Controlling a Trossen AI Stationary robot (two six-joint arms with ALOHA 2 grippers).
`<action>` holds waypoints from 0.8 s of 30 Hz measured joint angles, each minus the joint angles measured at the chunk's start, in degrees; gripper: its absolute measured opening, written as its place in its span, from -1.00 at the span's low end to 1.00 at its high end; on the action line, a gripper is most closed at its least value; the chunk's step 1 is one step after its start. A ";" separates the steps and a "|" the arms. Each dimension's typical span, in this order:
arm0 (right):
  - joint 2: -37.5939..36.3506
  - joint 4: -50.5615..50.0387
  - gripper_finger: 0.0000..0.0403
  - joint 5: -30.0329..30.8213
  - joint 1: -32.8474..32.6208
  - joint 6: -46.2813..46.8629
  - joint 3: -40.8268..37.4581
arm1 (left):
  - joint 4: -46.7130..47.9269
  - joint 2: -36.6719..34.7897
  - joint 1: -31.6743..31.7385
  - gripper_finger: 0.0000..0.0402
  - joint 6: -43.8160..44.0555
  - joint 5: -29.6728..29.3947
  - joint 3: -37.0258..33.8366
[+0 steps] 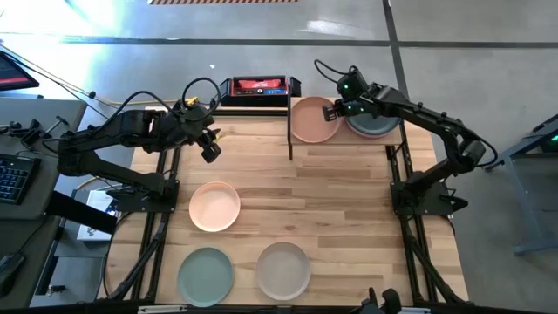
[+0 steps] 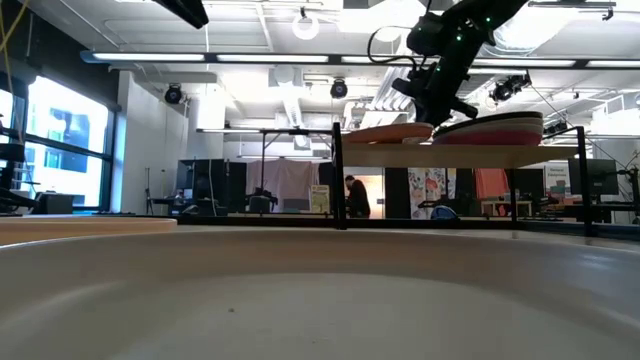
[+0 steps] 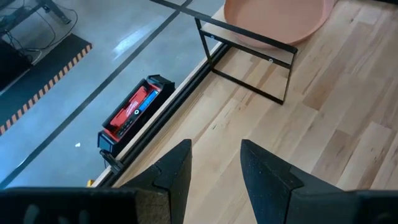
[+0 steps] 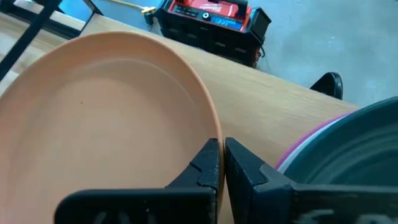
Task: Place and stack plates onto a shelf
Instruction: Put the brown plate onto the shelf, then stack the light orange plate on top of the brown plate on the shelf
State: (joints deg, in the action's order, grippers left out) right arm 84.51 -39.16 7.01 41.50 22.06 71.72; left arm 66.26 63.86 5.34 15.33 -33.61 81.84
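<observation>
Nearest the overhead camera, a sage green plate (image 1: 206, 276) and a beige-grey plate (image 1: 283, 270) lie flat on the plank table (image 1: 349, 209), a peach plate (image 1: 214, 206) behind them. Beyond is an open workshop with a distant person (image 2: 355, 196). At the shelf (image 1: 394, 137), the right gripper (image 1: 332, 112) reaches in, fingers pinching the rim of the tan plate (image 1: 312, 120) beside a charcoal-topped stack (image 1: 373, 125). Over the table's far left, the left gripper (image 1: 209, 150) hovers, fingers spread

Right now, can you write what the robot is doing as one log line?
right gripper: shut on tan plate rim, on shelf | left gripper: open, empty, over table | three plates left on table
</observation>
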 joint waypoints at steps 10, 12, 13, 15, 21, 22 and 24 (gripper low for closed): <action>-0.02 -1.26 -0.73 -1.02 0.87 1.03 0.00 | 0.01 0.00 0.00 -0.37 -0.02 -0.02 0.00; -0.11 -1.20 -0.65 -1.33 0.87 0.79 0.00 | 0.00 0.00 0.00 -0.37 -0.02 -0.01 0.00; -0.22 -0.86 -0.62 -1.84 0.87 0.32 0.00 | 0.00 0.00 0.00 -0.37 0.00 -0.02 0.00; -0.55 -0.65 -0.58 -3.61 0.87 0.06 0.52 | 0.02 0.00 0.00 -0.37 0.00 0.00 0.00; -0.70 -2.06 -0.56 -10.25 0.50 -1.39 5.82 | 0.42 0.00 0.00 -0.37 1.10 2.34 0.00; -0.70 -2.57 -0.56 -12.11 0.28 -1.47 6.70 | 0.42 0.00 0.00 -0.37 1.11 3.13 0.00; -0.70 -4.98 -0.56 -16.77 -0.38 -1.53 8.67 | 0.68 0.00 0.00 -0.37 1.55 5.17 0.00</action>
State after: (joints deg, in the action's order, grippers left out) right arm 83.81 -44.14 -9.76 41.12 20.52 80.39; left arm 66.94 63.86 5.34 16.89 -28.44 81.84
